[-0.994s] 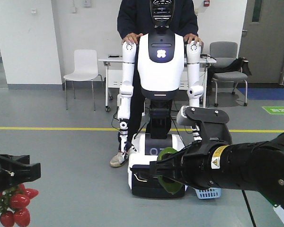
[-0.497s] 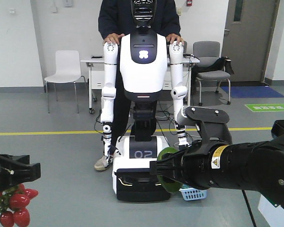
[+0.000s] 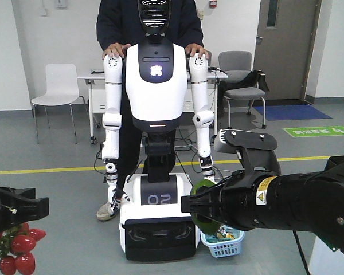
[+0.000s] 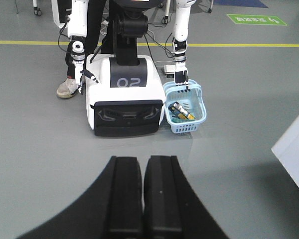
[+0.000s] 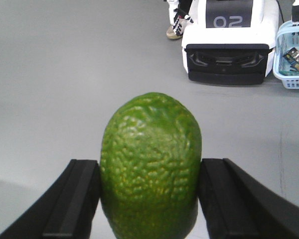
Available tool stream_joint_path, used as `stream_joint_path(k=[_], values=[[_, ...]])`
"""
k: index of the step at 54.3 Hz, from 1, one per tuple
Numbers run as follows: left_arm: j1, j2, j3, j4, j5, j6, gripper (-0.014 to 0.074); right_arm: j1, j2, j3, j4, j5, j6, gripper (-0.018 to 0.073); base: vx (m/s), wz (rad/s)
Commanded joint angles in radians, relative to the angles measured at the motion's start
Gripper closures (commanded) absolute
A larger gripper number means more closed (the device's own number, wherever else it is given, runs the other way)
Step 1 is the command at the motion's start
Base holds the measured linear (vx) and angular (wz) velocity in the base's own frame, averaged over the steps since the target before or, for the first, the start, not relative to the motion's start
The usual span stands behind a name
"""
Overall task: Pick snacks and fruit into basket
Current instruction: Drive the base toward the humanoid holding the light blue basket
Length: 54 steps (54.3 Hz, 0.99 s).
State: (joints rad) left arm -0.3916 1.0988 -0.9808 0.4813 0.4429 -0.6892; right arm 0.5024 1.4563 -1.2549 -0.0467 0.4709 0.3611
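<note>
I'm pinching the green fruit (image 5: 150,167) in my right pincer (image 5: 149,199) for carrying to the basket (image 4: 185,109); left pincer (image 4: 142,194) is pressed together, carrying strawberries (image 3: 14,252).

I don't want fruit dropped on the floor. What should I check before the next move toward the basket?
1. Right tool shut on the bumpy green oval fruit: ok.
2. Left tool closed, bunch of small red fruit hanging under it: ok, though the grip point is hidden.
3. Light blue slotted plastic basket upright on the floor: ok.
4. Room in the basket: ok, only a few packets lie inside.
5. Basket below either tool: not ok, it sits well ahead, beside the white wheeled humanoid robot.
6. Basket rim free: cannot tell, the humanoid's hand hangs at its back rim.
</note>
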Motion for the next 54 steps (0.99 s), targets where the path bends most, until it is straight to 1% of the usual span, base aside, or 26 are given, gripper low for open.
stream_joint_path(k=[1, 54], values=[[0.001, -0.021, -0.03, 0.018, -0.069, 0.001, 0.0602, -0.001, -0.035, -0.034, -0.012, -0.077, -0.007, 0.0569, 0.33, -0.05], [0.001, -0.021, -0.03, 0.018, -0.069, 0.001, 0.0602, -0.001, -0.035, -0.034, -0.012, -0.077, -0.007, 0.0569, 0.36, -0.02]])
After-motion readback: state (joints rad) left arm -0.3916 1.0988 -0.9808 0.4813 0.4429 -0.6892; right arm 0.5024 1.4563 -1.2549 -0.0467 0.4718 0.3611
